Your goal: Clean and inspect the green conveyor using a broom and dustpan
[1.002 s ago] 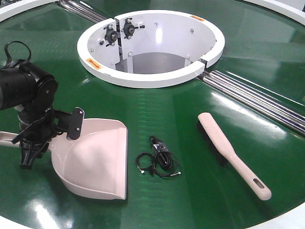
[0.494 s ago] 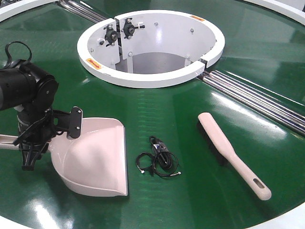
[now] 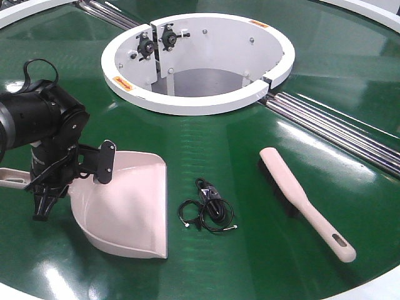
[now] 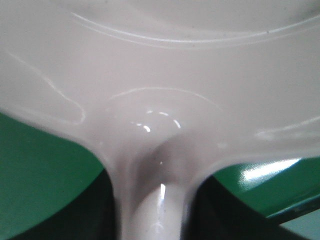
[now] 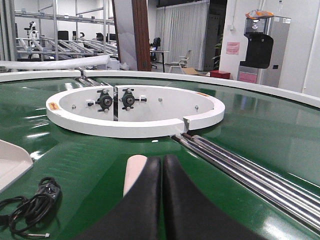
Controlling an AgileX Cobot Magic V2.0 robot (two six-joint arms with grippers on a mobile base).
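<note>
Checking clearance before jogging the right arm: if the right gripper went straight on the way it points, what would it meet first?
Likely the white ring, passing over the broom: the broom's pale end lies lower, just beyond the shut right gripper, slightly to the left. Depth is unclear.

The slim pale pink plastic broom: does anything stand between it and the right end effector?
Nothing visible does. In the right wrist view, the shut right end effector sits directly behind the slim pale pink plastic broom's end; the black cable bundle lies aside, to its left.
</note>
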